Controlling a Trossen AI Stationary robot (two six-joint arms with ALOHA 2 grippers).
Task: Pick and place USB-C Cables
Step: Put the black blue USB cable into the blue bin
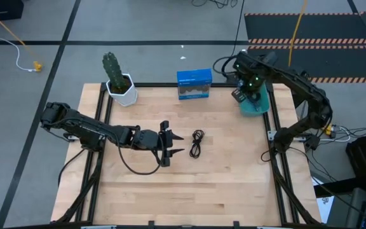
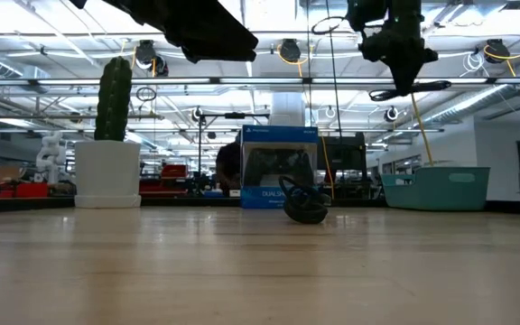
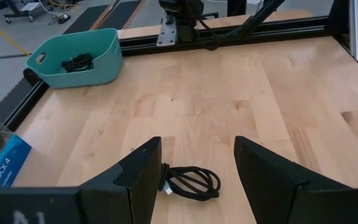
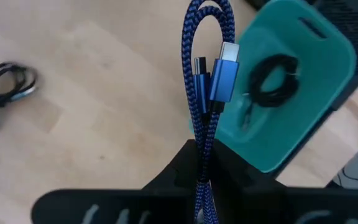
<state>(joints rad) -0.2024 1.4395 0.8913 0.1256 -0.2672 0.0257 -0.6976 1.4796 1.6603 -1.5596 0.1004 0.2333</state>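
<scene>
Right gripper point(image 4: 199, 163) pinches blue cable point(image 4: 204, 81) (above teal bin point(image 4: 328, 56)).

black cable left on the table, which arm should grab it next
Left. The left hand hovers open, high and to the left of the black cable mid-table, which shows between its fingers. The right hand is busy: it grips the blue cable above the teal bin, far from it.

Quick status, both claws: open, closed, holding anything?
Left claw: open, empty, high and to the left of the black cable on the table.
Right claw: closed on the blue cable, above the teal bin.
</scene>
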